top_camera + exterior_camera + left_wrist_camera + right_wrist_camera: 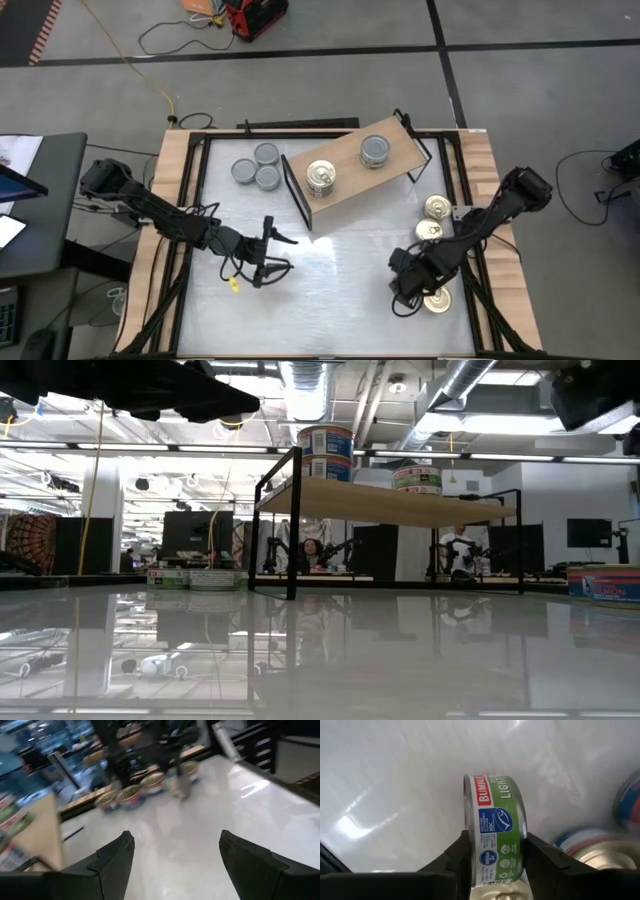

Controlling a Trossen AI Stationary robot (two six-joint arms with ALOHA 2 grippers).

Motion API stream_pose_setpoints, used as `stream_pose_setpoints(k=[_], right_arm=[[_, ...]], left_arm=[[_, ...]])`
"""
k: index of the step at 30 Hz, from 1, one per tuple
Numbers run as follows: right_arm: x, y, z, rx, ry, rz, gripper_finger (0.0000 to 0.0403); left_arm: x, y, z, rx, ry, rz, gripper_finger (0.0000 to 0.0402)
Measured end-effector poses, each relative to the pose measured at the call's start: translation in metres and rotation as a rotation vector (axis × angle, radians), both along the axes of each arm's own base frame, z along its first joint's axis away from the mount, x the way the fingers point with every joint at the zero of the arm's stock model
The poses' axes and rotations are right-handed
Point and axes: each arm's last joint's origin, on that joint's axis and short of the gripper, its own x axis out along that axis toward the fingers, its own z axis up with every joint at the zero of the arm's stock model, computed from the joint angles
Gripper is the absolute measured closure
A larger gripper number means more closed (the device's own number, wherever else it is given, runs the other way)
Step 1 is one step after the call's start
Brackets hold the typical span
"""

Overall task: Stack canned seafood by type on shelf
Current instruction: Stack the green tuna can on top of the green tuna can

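The shelf (350, 168), a tan board on a black frame, stands at the far middle. It carries a stack of gold-lidded tins (321, 178) and a stack of grey-topped tins (374, 151). Three grey-topped tins (256, 168) sit on the table left of it. Gold-lidded tins (437, 207) lie near the right edge. My right gripper (405, 283) points down there, shut on a green-labelled tin (495, 820). My left gripper (275, 250) hangs open over the table's left middle, with nothing between its fingers (115, 855). My right gripper pinches the green-labelled tin between its two fingers, one on each flat end (467, 827). The fingers come from above and point down. The tin stands on edge with its label wall facing up. Its lower side is clear of the table.
Two more tins (590, 850) lie close beside the held one, and another gold-lidded tin (437, 300) sits near the front right. The white tabletop's (340, 270) middle is bare. Wooden rails (170, 200) and black frame bars run along the table's left and right sides.
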Motion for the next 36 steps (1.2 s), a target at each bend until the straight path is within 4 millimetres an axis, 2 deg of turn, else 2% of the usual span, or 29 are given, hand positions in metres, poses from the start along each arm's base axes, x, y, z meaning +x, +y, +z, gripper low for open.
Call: stream_pose_setpoints(k=[4, 7, 10, 15, 21, 28, 36], right_arm=[[0.000, -0.018, 0.018, -0.056, -0.115, 0.008, 0.0216], [-0.002, -0.034, 0.034, -0.087, -0.205, 0.002, 0.0222], [-0.005, -0.053, 0.051, -0.134, -0.302, -0.013, 0.0239], [-0.011, -0.086, 0.082, -0.225, -0.522, -0.027, 0.0239], [-0.019, -0.125, 0.116, -0.327, -0.751, -0.044, 0.0222], [-0.020, -0.164, 0.133, -0.411, -0.855, -0.068, 0.0239], [-0.014, -0.210, 0.136, -0.484, -0.882, -0.094, 0.0231]], left_arm=[[-0.002, 0.001, 0.007, -0.020, -0.031, -0.100, 0.0123], [0.000, 0.005, 0.006, -0.053, -0.025, -0.138, 0.0123], [0.005, 0.008, 0.001, -0.090, 0.004, -0.180, 0.0123], [0.013, 0.007, -0.013, -0.105, 0.037, -0.218, 0.0123], [0.014, 0.005, -0.024, -0.081, -0.053, -0.269, 0.0123], [0.004, 0.011, -0.030, -0.091, -0.072, -0.210, 0.0123], [0.003, 0.013, -0.033, -0.093, -0.059, -0.165, 0.0123]])
